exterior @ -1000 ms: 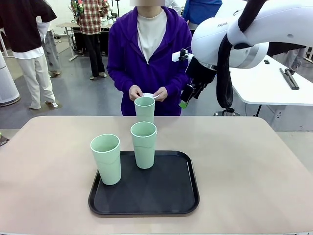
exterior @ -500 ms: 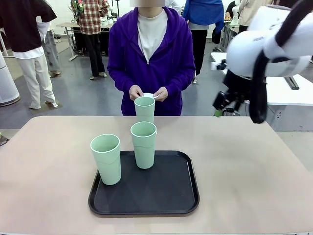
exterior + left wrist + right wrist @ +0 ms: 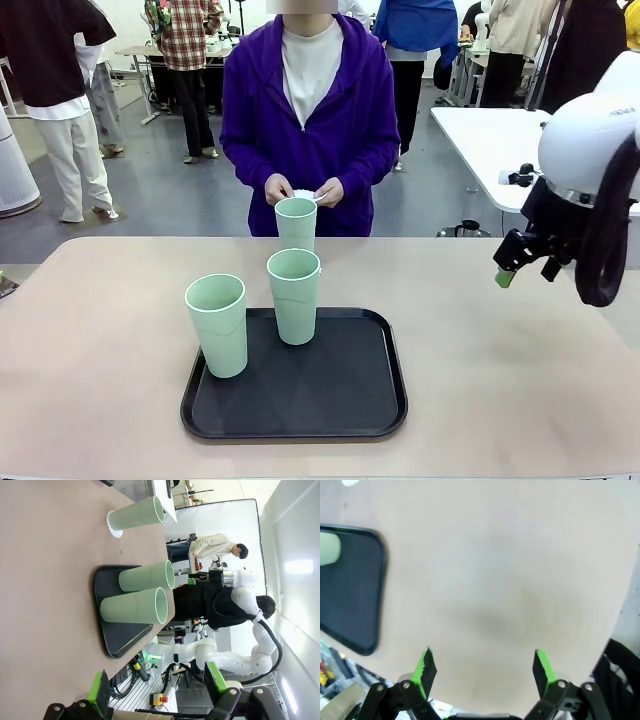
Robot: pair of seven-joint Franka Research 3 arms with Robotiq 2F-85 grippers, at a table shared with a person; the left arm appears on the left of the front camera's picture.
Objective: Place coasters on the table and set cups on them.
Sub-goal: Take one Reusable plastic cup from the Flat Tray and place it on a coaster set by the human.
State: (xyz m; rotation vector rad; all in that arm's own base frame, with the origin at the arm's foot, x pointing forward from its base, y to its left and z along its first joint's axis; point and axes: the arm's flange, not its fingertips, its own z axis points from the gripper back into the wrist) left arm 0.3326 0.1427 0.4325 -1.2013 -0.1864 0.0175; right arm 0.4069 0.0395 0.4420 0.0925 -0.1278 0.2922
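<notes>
– What moved?
– The right hand [image 3: 507,272], open and empty, has swung right of the black rectangular tray [image 3: 385,400].
– Cups?
– One tall mint-green plastic cup [image 3: 296,222] sits beyond it on a white scalloped coaster [image 3: 113,527]; two wait inside.

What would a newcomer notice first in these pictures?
Three mint-green cups draw the eye: the left cup and middle cup upright on the black tray, the far cup past it on a white coaster on the table. Just behind, a person holds another coaster in both hands. At the right, the robot's right hand hangs open above the table.
</notes>
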